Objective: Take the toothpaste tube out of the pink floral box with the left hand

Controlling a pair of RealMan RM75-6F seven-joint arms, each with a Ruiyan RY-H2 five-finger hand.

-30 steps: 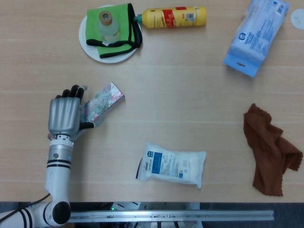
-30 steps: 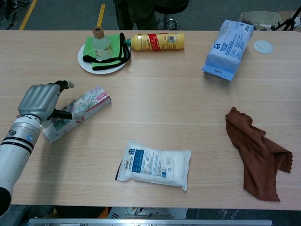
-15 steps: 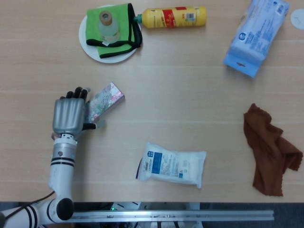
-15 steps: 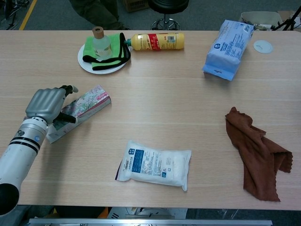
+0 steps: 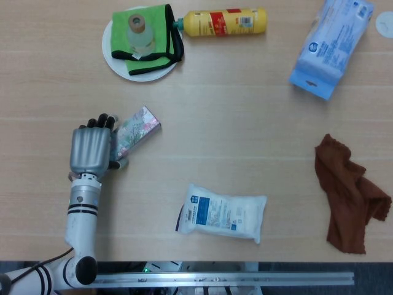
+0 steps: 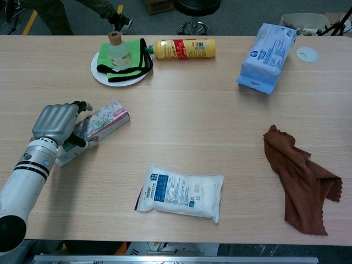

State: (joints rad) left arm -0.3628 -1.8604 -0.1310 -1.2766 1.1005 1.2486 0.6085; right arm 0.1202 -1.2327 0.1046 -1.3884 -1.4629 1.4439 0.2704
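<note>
Left hand (image 5: 91, 149) laid over the near-left end of the pink floral box (image 5: 136, 131), fingers still mostly open, reaching past its far side; thumb tucked at the box's side in the chest view. Box lying flat on the surface (image 5: 245, 123), angled toward the far right. Toothpaste tube not visible, presumably inside; cannot tell whether the fingers have it or only the carton. Right hand out of both views.

Likely trouble: whole box dragged along instead of the tube sliding free, with nothing holding the box down; or carton crushed and the tube pinched inside.

Nearby: white plate (image 5: 116, 61) with green cloth (image 5: 153, 37) and small bottle (image 5: 138, 27) far of the box, wipes pack (image 5: 224, 212) near right. Nothing blocking a pull toward the near left.
</note>
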